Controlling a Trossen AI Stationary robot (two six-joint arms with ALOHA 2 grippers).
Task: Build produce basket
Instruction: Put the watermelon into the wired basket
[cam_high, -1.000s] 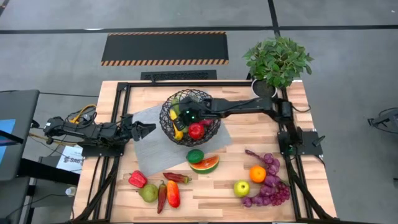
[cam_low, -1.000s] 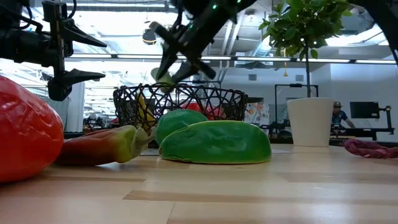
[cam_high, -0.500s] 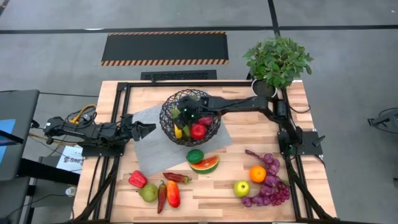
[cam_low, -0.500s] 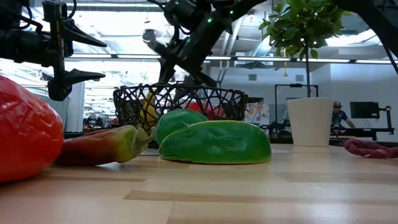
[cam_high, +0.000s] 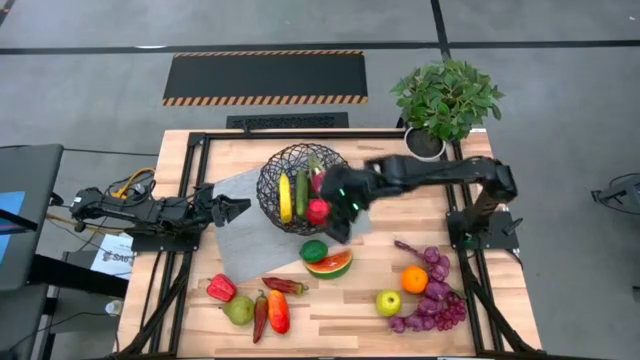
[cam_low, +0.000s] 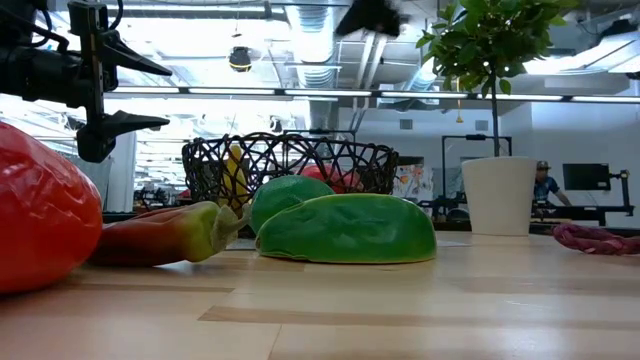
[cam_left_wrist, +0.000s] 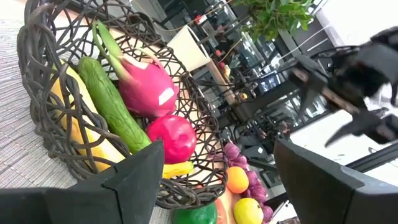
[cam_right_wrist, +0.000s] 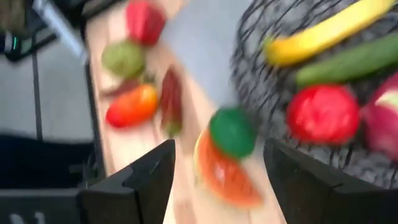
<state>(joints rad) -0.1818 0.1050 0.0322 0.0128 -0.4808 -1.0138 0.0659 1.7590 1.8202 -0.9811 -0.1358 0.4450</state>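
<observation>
The black wire basket (cam_high: 303, 160) stands on a grey mat and holds a banana (cam_high: 284, 196), a cucumber (cam_high: 301, 190), a pink dragon fruit (cam_high: 318, 178) and a red apple (cam_high: 318, 211); the left wrist view shows them too, with the basket (cam_left_wrist: 50, 81). My right gripper (cam_high: 338, 222) hovers open and blurred over the basket's near right rim, above the lime (cam_right_wrist: 231, 132) and watermelon slice (cam_right_wrist: 224, 175), holding nothing (cam_right_wrist: 221, 186). My left gripper (cam_high: 238, 208) waits open, left of the basket, raised (cam_low: 150, 93).
On the near table lie a lime (cam_high: 314, 250), a watermelon slice (cam_high: 331, 264), red peppers (cam_high: 221, 288), a pear (cam_high: 238, 311), a green apple (cam_high: 388, 302), an orange (cam_high: 414, 279) and purple grapes (cam_high: 437, 298). A potted plant (cam_high: 447, 98) stands at the far right corner.
My right gripper has drawn up out of the basket and swung fast toward the table's right and near side, now blurred past the basket's rim. The cucumber and dragon fruit, covered by it before, show lying in the basket. The left arm kept still.
</observation>
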